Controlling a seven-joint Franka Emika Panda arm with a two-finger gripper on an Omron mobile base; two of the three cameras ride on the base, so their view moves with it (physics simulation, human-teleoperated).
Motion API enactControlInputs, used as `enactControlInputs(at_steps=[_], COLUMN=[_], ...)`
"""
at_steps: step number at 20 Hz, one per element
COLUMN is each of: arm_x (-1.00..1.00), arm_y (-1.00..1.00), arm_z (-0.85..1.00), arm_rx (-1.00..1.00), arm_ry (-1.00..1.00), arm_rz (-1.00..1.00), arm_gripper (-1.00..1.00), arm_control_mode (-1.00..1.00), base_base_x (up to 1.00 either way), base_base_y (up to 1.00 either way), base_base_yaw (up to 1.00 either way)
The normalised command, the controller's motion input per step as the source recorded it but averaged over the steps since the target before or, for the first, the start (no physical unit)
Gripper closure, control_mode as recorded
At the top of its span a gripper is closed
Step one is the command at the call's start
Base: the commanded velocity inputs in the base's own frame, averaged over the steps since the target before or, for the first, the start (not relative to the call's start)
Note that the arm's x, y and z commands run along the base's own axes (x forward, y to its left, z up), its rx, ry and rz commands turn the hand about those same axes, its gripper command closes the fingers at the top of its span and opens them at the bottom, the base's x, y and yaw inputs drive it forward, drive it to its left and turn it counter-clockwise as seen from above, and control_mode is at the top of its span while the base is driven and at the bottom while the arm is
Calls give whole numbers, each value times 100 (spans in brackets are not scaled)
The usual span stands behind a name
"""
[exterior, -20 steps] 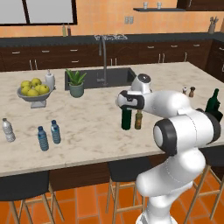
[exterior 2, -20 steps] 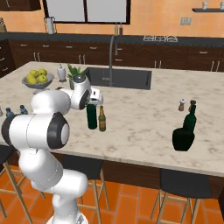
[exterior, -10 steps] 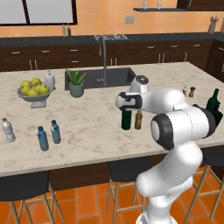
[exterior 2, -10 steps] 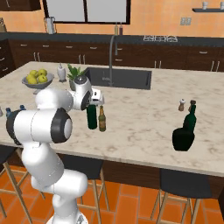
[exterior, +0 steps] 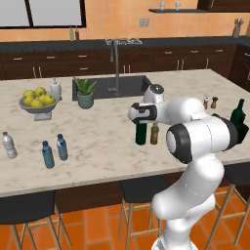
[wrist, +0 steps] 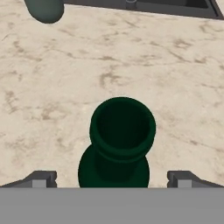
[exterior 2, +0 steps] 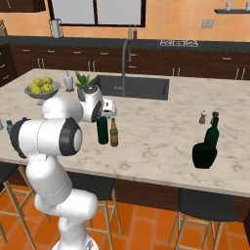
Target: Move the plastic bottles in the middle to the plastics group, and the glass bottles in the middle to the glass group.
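Observation:
The tall dark green wine bottle (exterior: 141, 134) stands mid-counter, with the shorter amber bottle (exterior: 154, 133) close on its right. My gripper (exterior: 138, 113) hovers right over the green bottle's top, open. In the hand view the bottle's round mouth (wrist: 122, 127) lies between the wide-apart fingertips (wrist: 41, 178) without touching them. In the right base view the gripper (exterior 2: 105, 108) sits above the same green bottle (exterior 2: 102, 130) and amber bottle (exterior 2: 114, 133). At the counter's left front, two blue-tinted plastic bottles (exterior: 47, 155) stand near a clear white-capped one (exterior: 8, 145). The glass group, a squat bottle (exterior 2: 204, 155) and a tall-necked one (exterior 2: 213, 128), is at the right.
A fruit bowl (exterior: 38, 103), a white dispenser (exterior: 55, 89) and a potted plant (exterior: 85, 93) stand at the back left, beside the sink (exterior: 114, 85). Salt and pepper shakers (exterior 2: 202, 117) are behind the glass group. Stools line the counter's front edge.
The hand has sunk slightly over the green bottle's top. The bottles have not moved.

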Motion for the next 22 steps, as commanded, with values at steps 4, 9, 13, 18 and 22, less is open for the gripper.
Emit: enactControlInputs(at_steps=[4, 9, 13, 18, 22], arm_x=[0, 0, 3, 3, 1], arm_y=[0, 0, 0, 0, 0], arm_z=[-7, -12, -3, -3, -1], arm_rx=[0, 0, 0, 0, 0], arm_ry=[3, 1, 0, 0, 0], arm_rz=[0, 0, 0, 0, 0], arm_gripper=[-100, -100, -100, -100, -100], arm_control_mode=[-100, -100, -100, -100, -100], base_base_x=[0, 0, 0, 0, 0], base_base_y=[0, 0, 0, 0, 0], base_base_yaw=[0, 0, 0, 0, 0])
